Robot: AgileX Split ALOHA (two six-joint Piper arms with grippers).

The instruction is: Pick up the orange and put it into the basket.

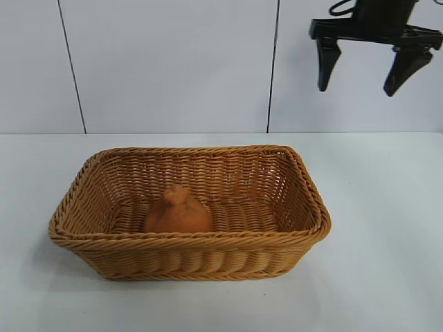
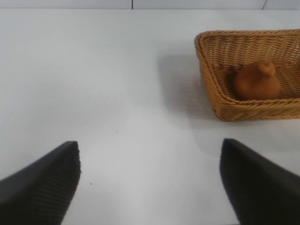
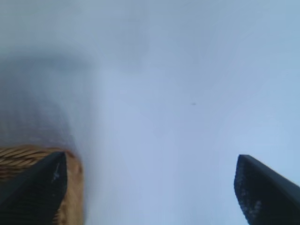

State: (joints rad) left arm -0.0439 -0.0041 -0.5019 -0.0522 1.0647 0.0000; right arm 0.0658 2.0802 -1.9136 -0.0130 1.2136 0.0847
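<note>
Inside the basket point(image 1: 308, 181) lies the orange point(image 1: 178, 212), well below the right gripper's point(image 1: 363, 76) empty, wide-spread fingers.

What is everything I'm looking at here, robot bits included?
orange: one, matte orange-brown with a small knob on top, lying on the floor of the basket, near its front wall.
basket: one, honey-tan woven wicker, rectangular, standing on the table.
table: one, white, under everything.
wall: white panels with dark seams, behind the table.
left gripper: one, black, open and empty, well above the bare table, off to one side of the basket.
right gripper: one, black, open and empty, high in the air, above and to the right of the basket in the exterior view.
</note>
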